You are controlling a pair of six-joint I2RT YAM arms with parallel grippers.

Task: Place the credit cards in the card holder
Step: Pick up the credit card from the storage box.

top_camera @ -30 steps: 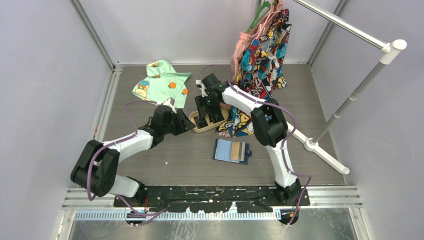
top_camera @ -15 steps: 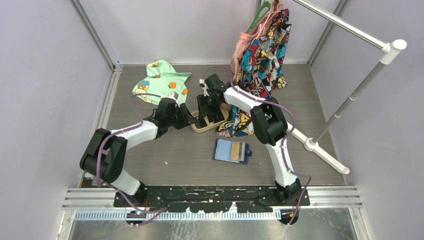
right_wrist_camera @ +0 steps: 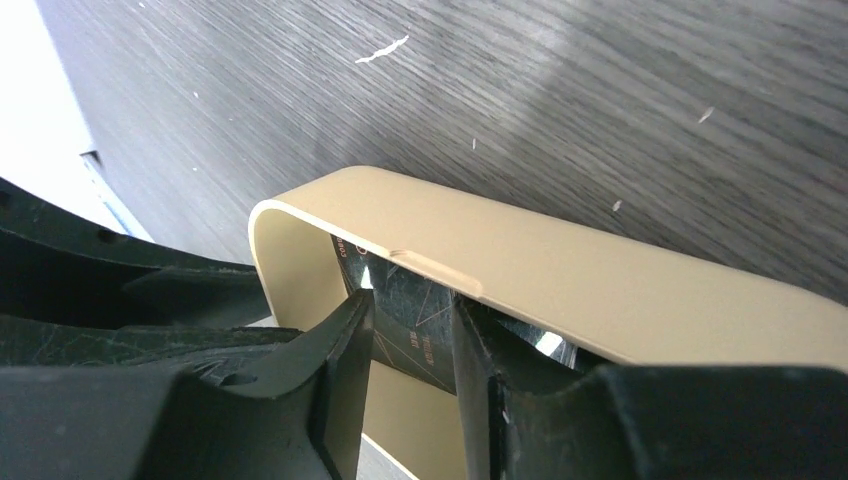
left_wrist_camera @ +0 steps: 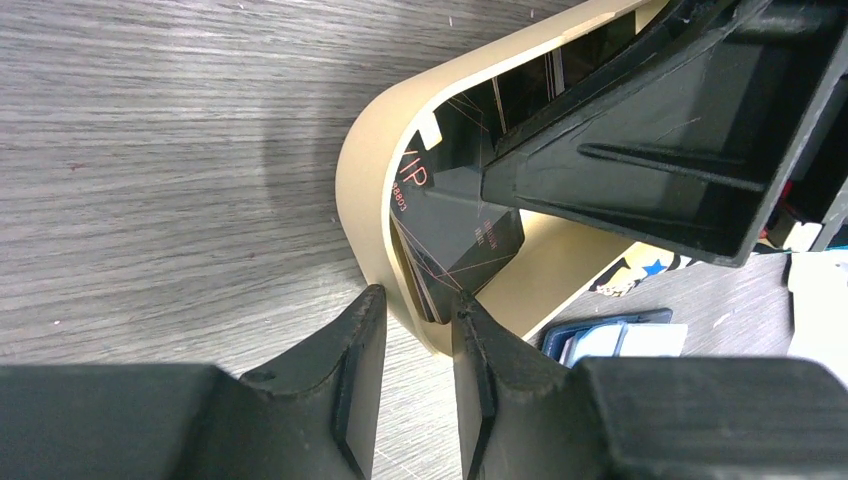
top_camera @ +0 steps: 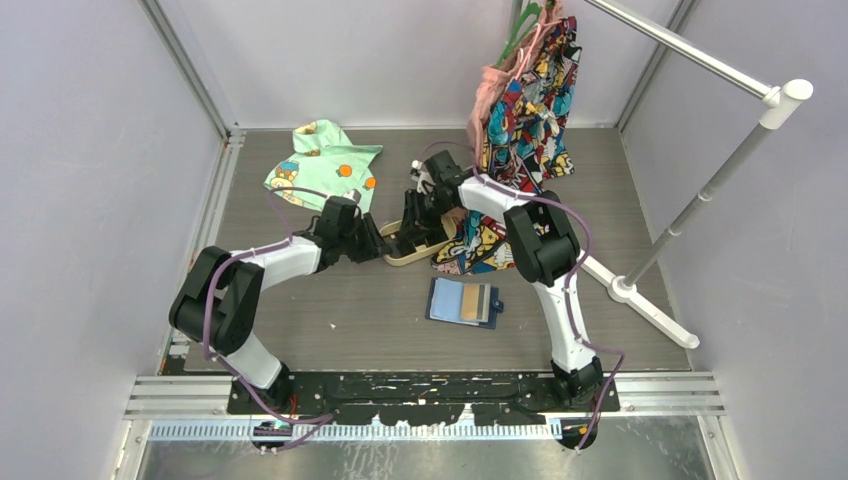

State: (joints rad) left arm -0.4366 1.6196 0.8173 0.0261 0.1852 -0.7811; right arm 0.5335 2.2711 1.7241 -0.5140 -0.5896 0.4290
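Where the surface lies nearest the arm bases, the wallet rests open and flat. Its long axis runs left to right with a slight tilt, and its snap tab is at the right end. An orange card and a dark card sit side by side on its inner face, long edges running near to far. Whether they are tucked into pockets cannot be told, but this part of the task looks done.

Beyond the wallet stands the tan tray, its long axis slanting from near-left to far-right. Inside, at least one black card stands on edge, leaning at the tray's left end with its face turned to the interior. More cards seem to be stacked with it, and all of these remain to be moved.

The left gripper straddles the tray's curved wall with its jaws narrow, one outside and one inside. Firm contact cannot be told. The right gripper reaches in from the far side with its jaws narrow about the black card; whether it pinches the card cannot be told.
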